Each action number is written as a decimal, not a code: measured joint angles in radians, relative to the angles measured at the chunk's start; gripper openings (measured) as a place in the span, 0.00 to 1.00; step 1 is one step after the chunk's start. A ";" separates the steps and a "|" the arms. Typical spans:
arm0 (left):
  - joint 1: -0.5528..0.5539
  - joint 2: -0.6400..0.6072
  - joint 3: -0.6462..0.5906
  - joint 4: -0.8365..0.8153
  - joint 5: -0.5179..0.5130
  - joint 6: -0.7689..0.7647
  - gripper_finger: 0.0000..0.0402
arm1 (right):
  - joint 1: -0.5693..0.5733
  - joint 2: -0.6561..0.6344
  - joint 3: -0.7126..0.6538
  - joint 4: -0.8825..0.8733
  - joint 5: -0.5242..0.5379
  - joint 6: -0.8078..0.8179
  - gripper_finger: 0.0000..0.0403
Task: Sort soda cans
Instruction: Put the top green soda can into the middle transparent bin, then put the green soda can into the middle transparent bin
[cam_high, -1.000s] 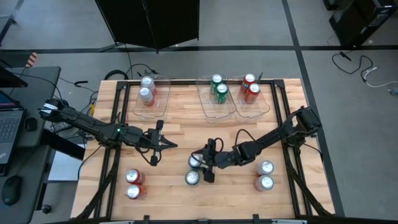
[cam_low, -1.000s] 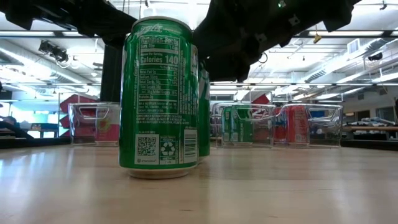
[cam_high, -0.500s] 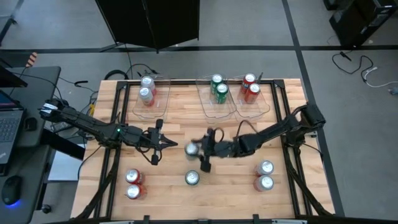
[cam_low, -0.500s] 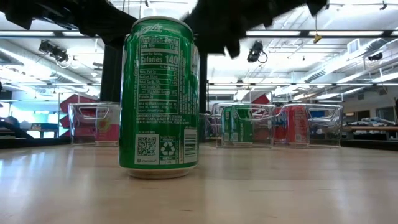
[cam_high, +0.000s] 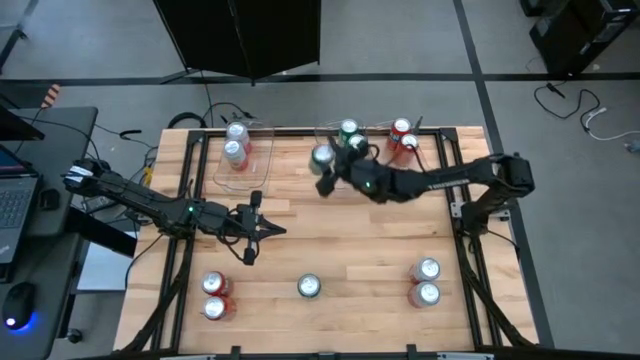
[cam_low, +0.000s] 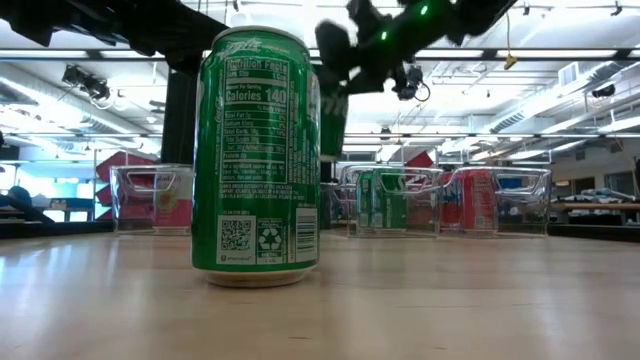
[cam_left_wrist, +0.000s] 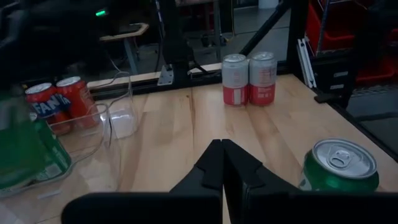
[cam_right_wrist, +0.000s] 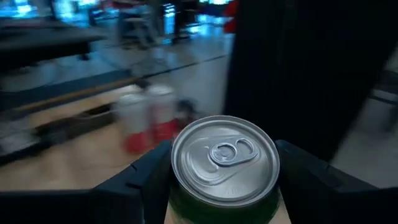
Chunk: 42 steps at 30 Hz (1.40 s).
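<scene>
1. I am gripping a green can (cam_high: 322, 157) in my right gripper (cam_high: 333, 172), fingers pressed against its two sides; the right wrist view shows its silver top (cam_right_wrist: 224, 159) between my fingers (cam_right_wrist: 144, 180).
2. I am holding that can clear of the table, just left of the middle clear bin (cam_high: 350, 172) at the far edge. In the low view it is hanging in the air (cam_low: 333, 110), half covered by the nearer can.
3. The middle bin is holding two green cans (cam_high: 349, 133); my right arm is crossing over the bin and covering part of one of them.
4. The right bin (cam_high: 422, 170) is holding two red cans (cam_high: 402, 132); the left bin (cam_high: 243, 172) is holding two silver-white cans (cam_high: 236, 142).
5. My left gripper (cam_high: 256, 229) is waiting over the left-centre of the table, fingers pressed together and carrying nothing; the left wrist view shows them meeting (cam_left_wrist: 222, 163).
6. One green can (cam_high: 309, 287) is standing alone near the front centre. In the low view it is filling the foreground (cam_low: 260, 155) and blocking much of the table behind it.
7. Two red cans (cam_high: 214, 296) are standing at the near left, touching or nearly so.
8. Two silver-white cans (cam_high: 425, 281) are standing at the near right, close together.
9. In the right wrist view the background is blurring; two pale cans (cam_right_wrist: 146, 112) show there only as smears.
10. The low view is cutting off both arms at its upper edge.
</scene>
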 joint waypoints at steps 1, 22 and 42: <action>0.000 0.000 0.000 0.001 0.000 0.000 0.00 | -0.025 0.006 0.000 0.010 0.008 0.000 0.57; 0.000 0.000 0.000 0.015 0.000 0.024 0.00 | -0.287 0.304 0.002 0.185 -0.054 0.051 0.57; 0.000 0.002 0.000 0.008 0.000 0.020 0.00 | -0.291 0.286 0.096 0.182 -0.079 -0.045 0.79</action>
